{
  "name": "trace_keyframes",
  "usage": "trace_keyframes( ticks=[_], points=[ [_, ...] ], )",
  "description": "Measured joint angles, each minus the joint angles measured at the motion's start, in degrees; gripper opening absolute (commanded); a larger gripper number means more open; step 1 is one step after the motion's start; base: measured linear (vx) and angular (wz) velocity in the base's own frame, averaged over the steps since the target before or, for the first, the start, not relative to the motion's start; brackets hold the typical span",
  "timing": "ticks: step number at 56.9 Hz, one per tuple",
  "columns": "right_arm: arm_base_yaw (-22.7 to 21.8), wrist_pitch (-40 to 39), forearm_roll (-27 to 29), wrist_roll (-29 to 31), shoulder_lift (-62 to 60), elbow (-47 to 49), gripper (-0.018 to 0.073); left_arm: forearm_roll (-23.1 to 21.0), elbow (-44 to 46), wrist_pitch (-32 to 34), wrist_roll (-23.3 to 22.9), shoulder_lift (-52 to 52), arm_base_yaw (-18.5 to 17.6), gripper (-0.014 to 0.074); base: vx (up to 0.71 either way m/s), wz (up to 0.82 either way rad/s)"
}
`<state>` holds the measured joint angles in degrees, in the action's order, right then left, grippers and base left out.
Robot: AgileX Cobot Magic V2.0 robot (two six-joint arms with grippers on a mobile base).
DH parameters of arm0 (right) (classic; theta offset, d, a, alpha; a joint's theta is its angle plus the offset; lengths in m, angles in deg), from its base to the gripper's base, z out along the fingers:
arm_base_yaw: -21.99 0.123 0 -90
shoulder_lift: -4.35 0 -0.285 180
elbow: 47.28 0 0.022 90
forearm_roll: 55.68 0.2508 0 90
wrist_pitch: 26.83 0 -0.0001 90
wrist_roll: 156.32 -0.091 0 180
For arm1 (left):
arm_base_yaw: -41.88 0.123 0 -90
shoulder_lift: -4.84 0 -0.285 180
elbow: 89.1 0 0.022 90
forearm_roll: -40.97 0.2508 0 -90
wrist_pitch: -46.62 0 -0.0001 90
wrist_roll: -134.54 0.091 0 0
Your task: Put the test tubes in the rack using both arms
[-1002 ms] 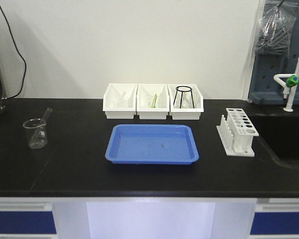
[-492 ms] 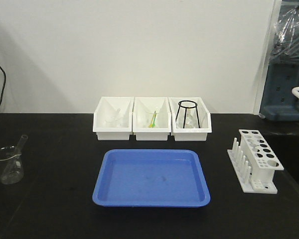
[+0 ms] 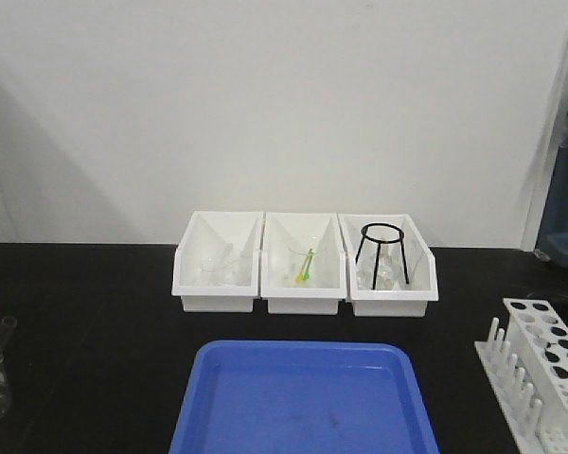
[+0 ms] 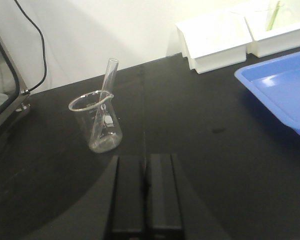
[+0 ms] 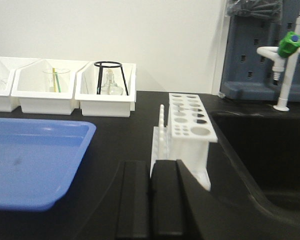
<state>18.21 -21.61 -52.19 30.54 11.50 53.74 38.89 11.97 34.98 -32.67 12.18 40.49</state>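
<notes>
Apparently, left gripper (image 4: 145, 200) and right gripper (image 5: 151, 200) sit pinched closed over the black benchtop (image 4: 215, 165), white wall (image 3: 284, 95) behind.

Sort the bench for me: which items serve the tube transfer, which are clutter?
For the job: small white plastic test tube rack; clear glass test tube leaning in the glass beaker; left gripper and right gripper, both shut.
Lying about: shallow blue plastic tray; three white open-fronted bins; black wire tripod in one bin.
</notes>
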Motion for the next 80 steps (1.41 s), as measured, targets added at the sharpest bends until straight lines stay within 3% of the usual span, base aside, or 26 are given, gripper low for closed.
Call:
trace_keyframes(
  ticks=[33,80],
  points=[
    [0.0,0.0,0.0,0.0,0.0,0.0,-0.0007,0.0,0.0,0.0,0.0,0.0,0.0,-0.002,0.25,-0.01],
    [0.0,0.0,0.0,0.0,0.0,0.0,-0.0007,0.0,0.0,0.0,0.0,0.0,0.0,-0.002,0.02,-0.01]
  ],
)
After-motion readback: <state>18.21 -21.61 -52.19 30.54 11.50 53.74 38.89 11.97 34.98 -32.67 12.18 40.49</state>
